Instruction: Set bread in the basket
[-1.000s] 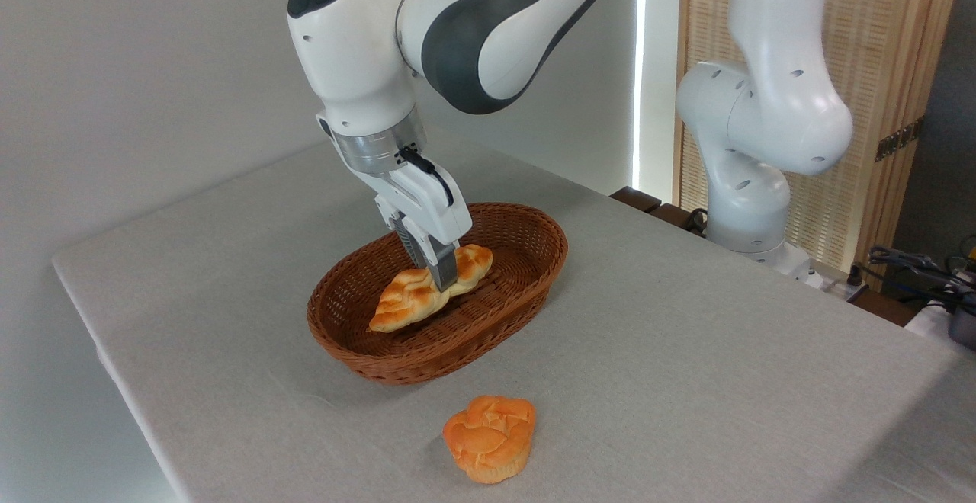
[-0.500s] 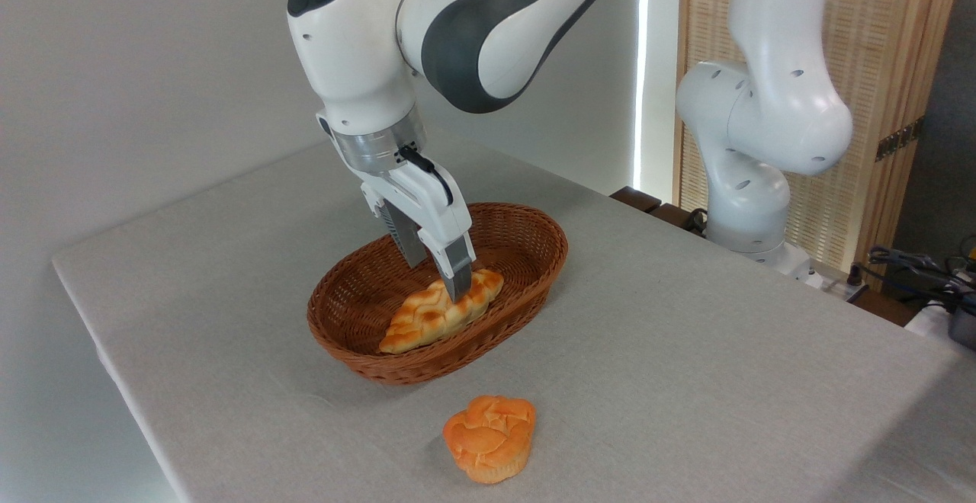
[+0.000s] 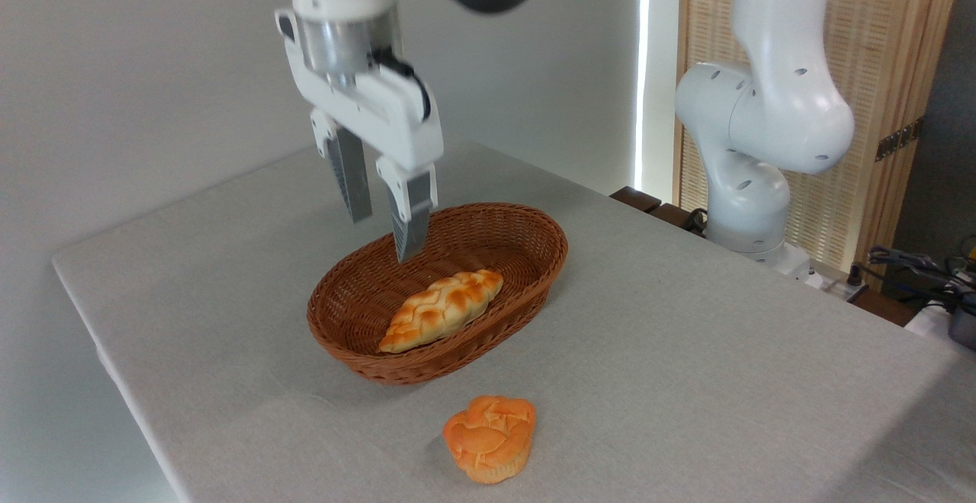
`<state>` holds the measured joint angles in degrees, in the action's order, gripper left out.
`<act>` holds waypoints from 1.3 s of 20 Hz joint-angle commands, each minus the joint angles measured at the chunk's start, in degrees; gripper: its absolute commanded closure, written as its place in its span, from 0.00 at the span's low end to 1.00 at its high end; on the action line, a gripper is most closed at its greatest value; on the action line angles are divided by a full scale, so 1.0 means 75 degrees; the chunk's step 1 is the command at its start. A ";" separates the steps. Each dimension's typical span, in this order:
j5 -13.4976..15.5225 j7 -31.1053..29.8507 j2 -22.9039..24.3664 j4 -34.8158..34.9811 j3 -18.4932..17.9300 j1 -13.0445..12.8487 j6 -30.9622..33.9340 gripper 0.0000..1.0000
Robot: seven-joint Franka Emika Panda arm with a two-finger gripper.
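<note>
The braided golden-brown bread [image 3: 444, 310] lies inside the oval reddish-brown wicker basket [image 3: 526, 225], resting along its near side. My gripper [image 3: 383, 238] hangs open above the basket's far left rim, well clear of the bread. Its two fingers point down with nothing between them.
A small round orange muffin-shaped bun [image 3: 489, 437] sits on the grey tablecloth in front of the basket. The arm's white base [image 3: 751, 183] stands at the table's right back edge. Cables and dark gear [image 3: 923, 274] lie at the far right.
My gripper opened and let go of the bread, which settled flat in the basket. The gripper then rose up and to the left, away from the bread.
</note>
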<state>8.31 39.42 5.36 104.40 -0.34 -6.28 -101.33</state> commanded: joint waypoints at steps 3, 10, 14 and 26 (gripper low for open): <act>-0.0311 0.0112 -0.0374 -0.1730 0.0033 0.0111 0.1625 0.00; -0.0346 0.0147 -0.0632 -0.1908 0.0021 0.0123 0.1651 0.00; -0.0907 0.0042 -0.0726 -0.2014 0.0161 0.0146 0.1663 0.00; -0.0967 -0.0041 -0.0679 -0.2002 0.0092 0.0158 0.1639 0.00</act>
<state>1.77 39.65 0.74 90.80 0.52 -5.26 -90.12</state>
